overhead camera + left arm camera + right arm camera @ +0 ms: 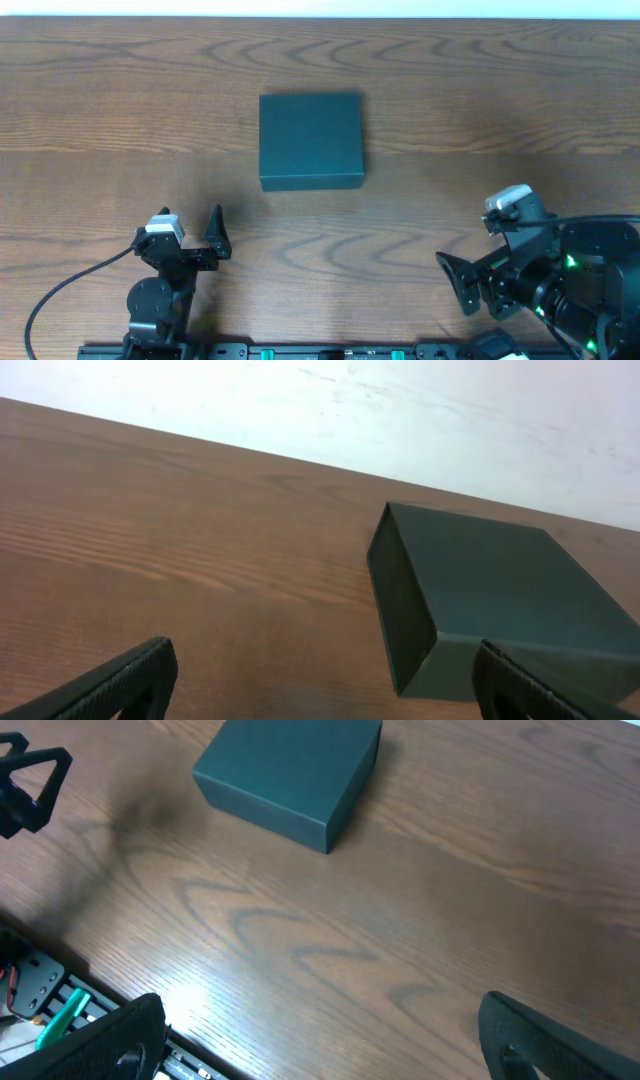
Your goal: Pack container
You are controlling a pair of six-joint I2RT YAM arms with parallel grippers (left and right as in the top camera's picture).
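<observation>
The container (311, 140) is a square, dark greenish-black box lying shut on the wooden table, at the middle of the overhead view. It also shows in the left wrist view (490, 595) and the right wrist view (290, 775). My left gripper (215, 240) is open and empty, near the front edge, left of and nearer than the box (325, 685). My right gripper (455, 280) is open and empty at the front right, well away from the box (320, 1040). No snack packets are in view.
The wooden table (480, 120) runs to a white wall at the back. A black rail with cables (300, 350) lies along the front edge. The left arm's fingers (30, 775) show in the right wrist view.
</observation>
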